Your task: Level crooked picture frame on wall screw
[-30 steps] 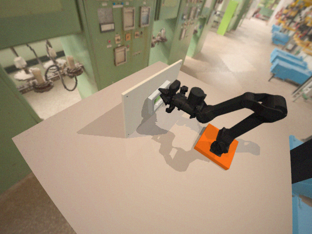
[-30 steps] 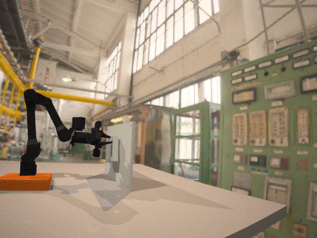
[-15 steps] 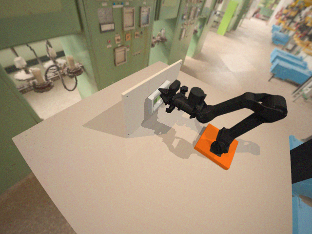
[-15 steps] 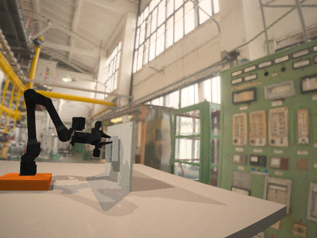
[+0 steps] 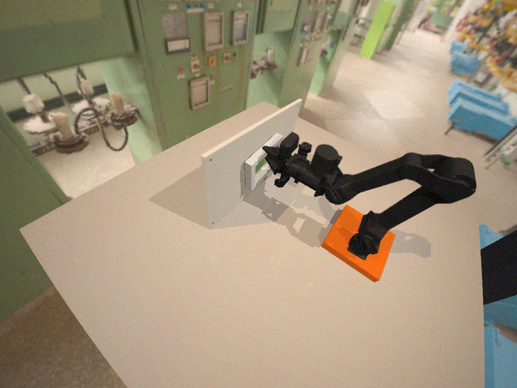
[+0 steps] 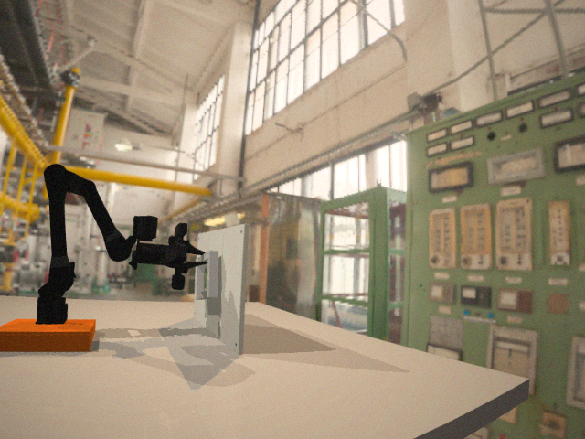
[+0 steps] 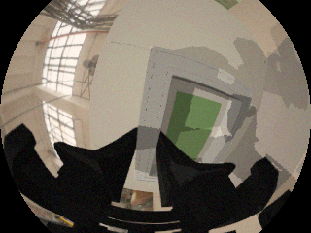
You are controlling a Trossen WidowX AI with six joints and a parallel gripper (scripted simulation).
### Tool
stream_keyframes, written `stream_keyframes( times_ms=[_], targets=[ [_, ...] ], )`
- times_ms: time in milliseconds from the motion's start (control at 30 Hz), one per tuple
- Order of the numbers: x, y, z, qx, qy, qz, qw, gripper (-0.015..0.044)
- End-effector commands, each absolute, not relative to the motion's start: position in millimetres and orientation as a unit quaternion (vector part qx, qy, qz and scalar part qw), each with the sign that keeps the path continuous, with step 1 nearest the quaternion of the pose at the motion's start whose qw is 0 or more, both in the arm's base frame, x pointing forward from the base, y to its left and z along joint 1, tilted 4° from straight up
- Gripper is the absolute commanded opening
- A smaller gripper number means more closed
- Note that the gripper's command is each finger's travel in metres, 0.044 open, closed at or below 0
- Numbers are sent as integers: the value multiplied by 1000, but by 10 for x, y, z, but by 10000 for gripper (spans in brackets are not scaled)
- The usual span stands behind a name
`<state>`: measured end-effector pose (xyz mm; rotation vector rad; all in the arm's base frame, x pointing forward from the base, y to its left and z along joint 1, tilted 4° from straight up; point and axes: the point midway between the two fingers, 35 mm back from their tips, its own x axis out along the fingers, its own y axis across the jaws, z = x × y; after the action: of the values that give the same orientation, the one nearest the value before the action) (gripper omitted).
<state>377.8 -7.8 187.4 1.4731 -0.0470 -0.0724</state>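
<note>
Pale upright panel point(image 5: 225, 179) point(image 6: 233, 283) point(image 7: 117, 87) — frame point(image 5: 249, 173) point(image 6: 213, 278) point(image 7: 148, 92) facing arm point(image 5: 384, 170) point(image 6: 58, 217), long axis unclear.

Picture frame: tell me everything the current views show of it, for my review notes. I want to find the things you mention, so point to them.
The picture frame point(image 5: 250, 173) point(image 6: 213, 278) point(image 7: 162, 60) is a thick, pale grey-white rectangle, smooth and matte, with a recessed inner border around a partly green picture. It is upright against the front of the upright panel, above the table. The gripper point(image 5: 267, 158) point(image 6: 206, 259) point(image 7: 148, 132) is shut on one side of its border. Shadows cross it. Its back is hidden, and I cannot tell whether it is level.
</note>
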Motion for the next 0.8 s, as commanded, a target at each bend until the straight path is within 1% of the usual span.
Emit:
stream_keyframes(
  times_ms=[0,767],
  targets=[
    [3780,-79,1914,673,-27,-28,739,0],
    [3778,-98,1921,673,-27,-28,739,0]
  ],
)
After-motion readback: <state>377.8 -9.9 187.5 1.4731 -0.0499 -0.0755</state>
